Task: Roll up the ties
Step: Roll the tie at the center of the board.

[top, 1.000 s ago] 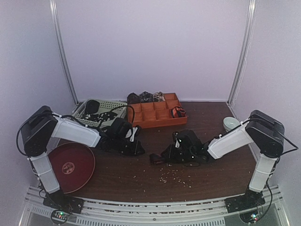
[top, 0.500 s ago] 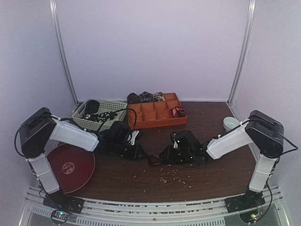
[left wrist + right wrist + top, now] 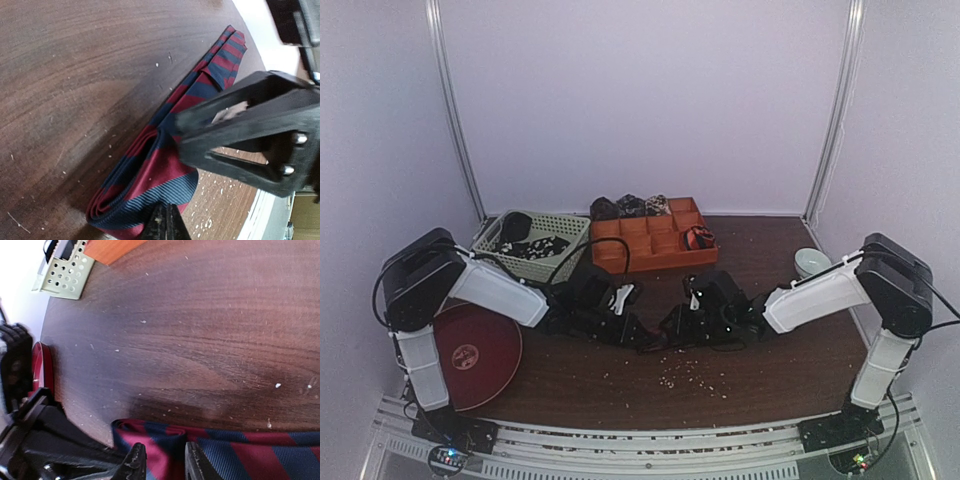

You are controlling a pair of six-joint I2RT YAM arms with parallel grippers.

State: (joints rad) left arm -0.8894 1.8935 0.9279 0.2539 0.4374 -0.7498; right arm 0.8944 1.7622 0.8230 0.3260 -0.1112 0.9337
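Early in rolling one tie, by the look of it: folded double, not yet wound into a coil.

Nearest, at mid tabletop [image 3: 620, 390] among pale crumbs [image 3: 685, 372], the red-and-navy striped tie [image 3: 165, 165], flat and doubled over, narrow tip pointing away in the left wrist view. At its folded end, the left claw [image 3: 164, 225]: closed, tips against the bend; cloth caught between them or not, cannot tell. Over the middle of the strip, the right claw [image 3: 165, 462]: fingers a little apart, striped cloth between them; gripping or letting go, cannot tell. Both claws face to face, close together, on the one tie.

Next, probably: pin the fold with one claw and turn it over onto the free length with the other, layers kept square. Soft cloth, so likely to slip or spring open if released early.

Farther back, the green basket [image 3: 548, 216] with dark speckled ties [image 3: 535, 245] loose inside. Beside it the orange tray [image 3: 655, 263], one red-and-black coil [image 3: 697, 238] in a compartment at its right end, more dark ties [image 3: 630, 207] heaped along its far edge.
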